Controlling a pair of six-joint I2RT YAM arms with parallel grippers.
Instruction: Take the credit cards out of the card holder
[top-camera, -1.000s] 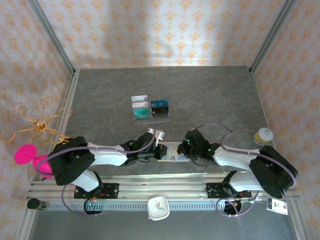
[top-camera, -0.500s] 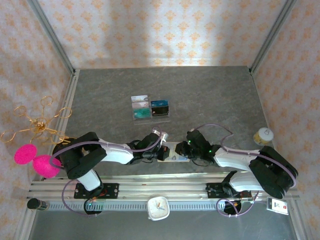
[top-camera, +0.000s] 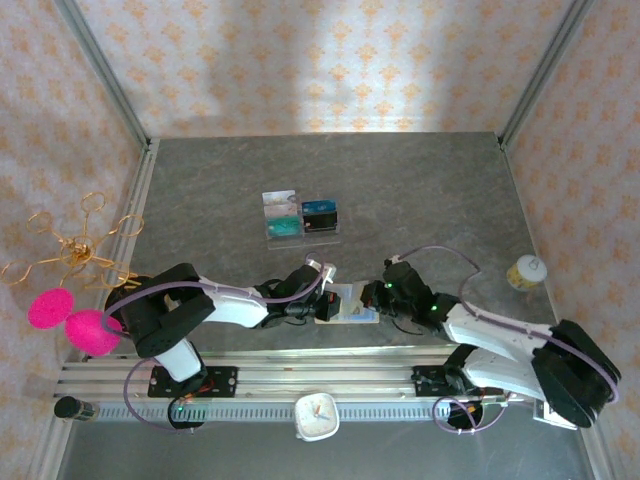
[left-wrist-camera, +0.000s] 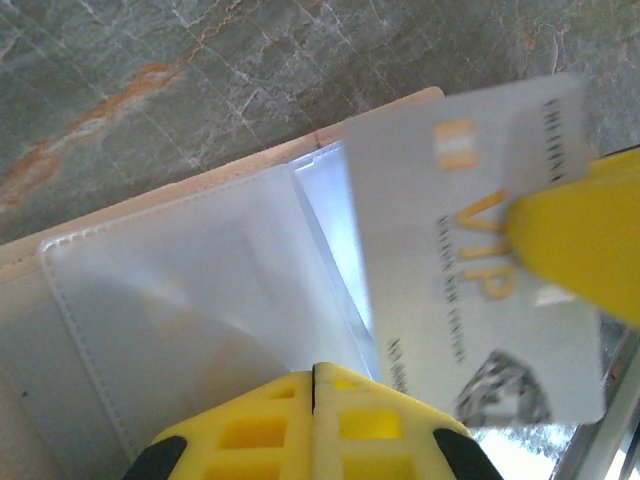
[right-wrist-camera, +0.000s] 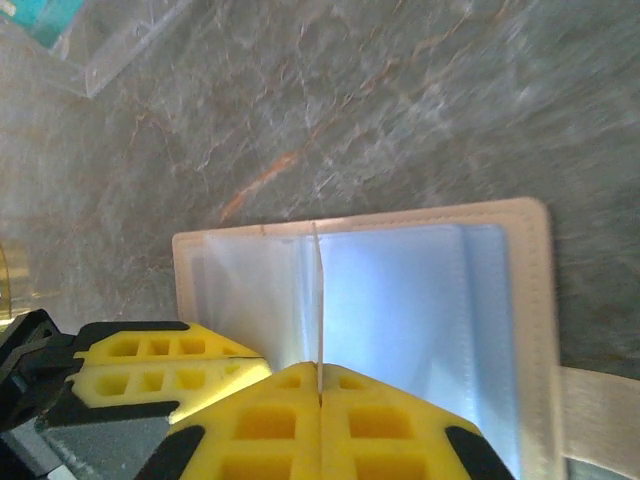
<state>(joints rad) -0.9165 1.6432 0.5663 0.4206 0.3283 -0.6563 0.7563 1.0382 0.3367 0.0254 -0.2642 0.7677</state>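
Three cameras trained on one card holder (top-camera: 352, 313) at the table's near edge.

The top external camera looks down from above and behind the arm bases, wide enough to take in the whole grey table (top-camera: 420, 190) and the papered walls (top-camera: 330, 60). The left wrist camera sits very close over the open card holder (left-wrist-camera: 150, 290), facing down past the left gripper (left-wrist-camera: 313, 375) at the frame's foot. The right wrist camera, also close, looks down across the same card holder (right-wrist-camera: 400, 290) to bare tabletop beyond. Both wrist views share its clear sleeves and a credit card (left-wrist-camera: 450, 250), broadside in the left view, edge-on in the right.
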